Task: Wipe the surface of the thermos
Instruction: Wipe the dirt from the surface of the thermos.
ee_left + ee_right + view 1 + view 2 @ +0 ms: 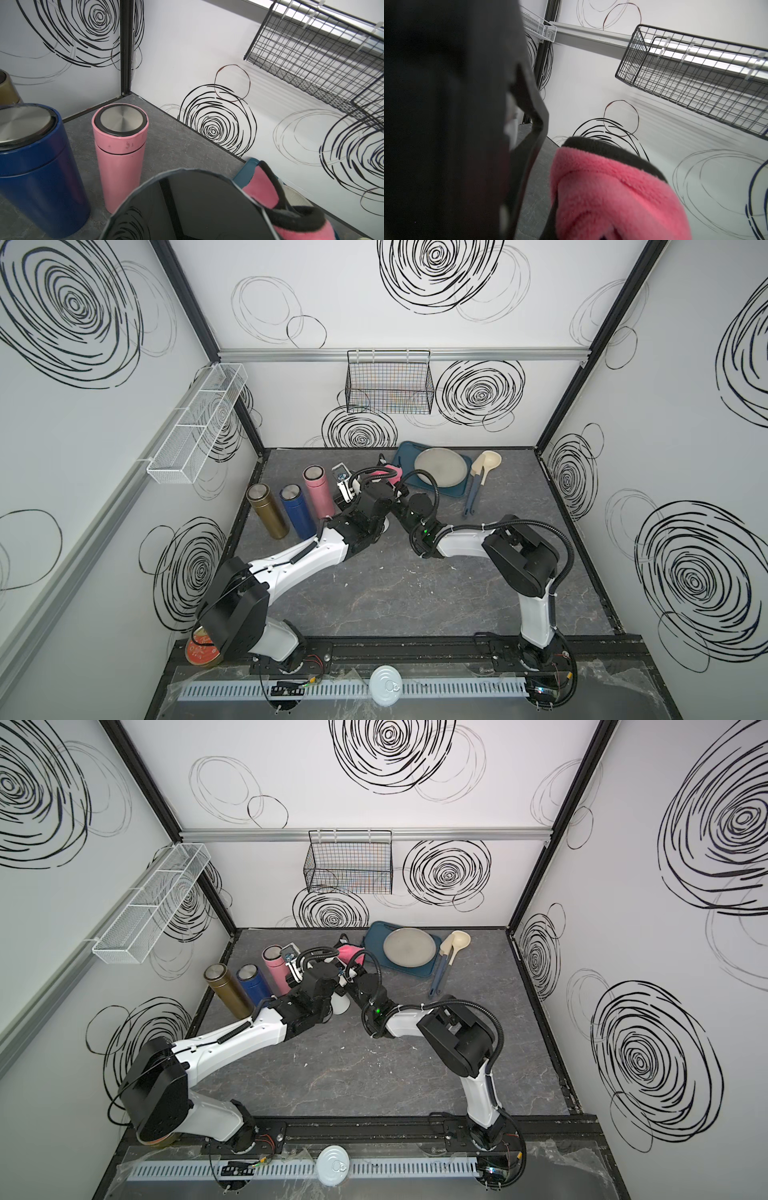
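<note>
My left gripper [352, 492] is shut on the thermos, mostly hidden under the wrist in both top views. The thermos's white base [341, 1006] shows below the arm. Its glossy black lid [197, 207] fills the near part of the left wrist view. My right gripper [397, 487] is shut on a fluffy pink cloth with black trim [390, 472], seen close up as the pink cloth [612, 197] in the right wrist view. The cloth [261, 187] lies against the side of the lid's rim. Neither gripper's fingertips show in the wrist views.
Gold [268, 512], blue [296, 510] and pink [318, 489] thermoses stand at the back left. A teal tray [457, 489] with a grey plate, a spatula and a ladle [488, 460] lie back right. A black wire basket [388, 381] hangs on the back wall.
</note>
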Motion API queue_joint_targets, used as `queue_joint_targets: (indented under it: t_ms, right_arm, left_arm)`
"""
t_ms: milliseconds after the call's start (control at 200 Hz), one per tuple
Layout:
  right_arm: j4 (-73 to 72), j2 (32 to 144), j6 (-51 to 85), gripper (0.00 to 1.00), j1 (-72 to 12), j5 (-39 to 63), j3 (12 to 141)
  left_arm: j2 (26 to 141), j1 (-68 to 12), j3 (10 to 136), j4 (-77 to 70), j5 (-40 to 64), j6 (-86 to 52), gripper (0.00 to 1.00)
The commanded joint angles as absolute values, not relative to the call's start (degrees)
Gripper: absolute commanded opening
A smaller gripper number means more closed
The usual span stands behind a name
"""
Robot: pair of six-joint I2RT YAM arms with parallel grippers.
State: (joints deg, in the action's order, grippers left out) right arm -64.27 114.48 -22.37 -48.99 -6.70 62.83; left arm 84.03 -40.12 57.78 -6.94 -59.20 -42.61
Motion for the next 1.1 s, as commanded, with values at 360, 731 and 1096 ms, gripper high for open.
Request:
queue_joint_targets:
  t_ms: [360, 731, 1096]
  right_arm:
    - [-64.26, 114.5, -23.85, 0.0, -48.59, -4.16, 61.51]
    - [-71.04, 105.8, -20.34, 0.0, -49.42, -0.55, 52.77]
    - [-73.49, 96.09, -10.03, 0.0, -50.87, -3.7, 37.35]
  left_arm:
    - [82.97, -41.09, 60.61, -14.66, -55.28, -47.11, 0.0]
    - [83.29, -40.37, 60.96, -13.36, -55.26, -48.76, 0.0]
    - [82.93, -39.25, 62.43, -5.82, -54.55, -56.91, 0.0]
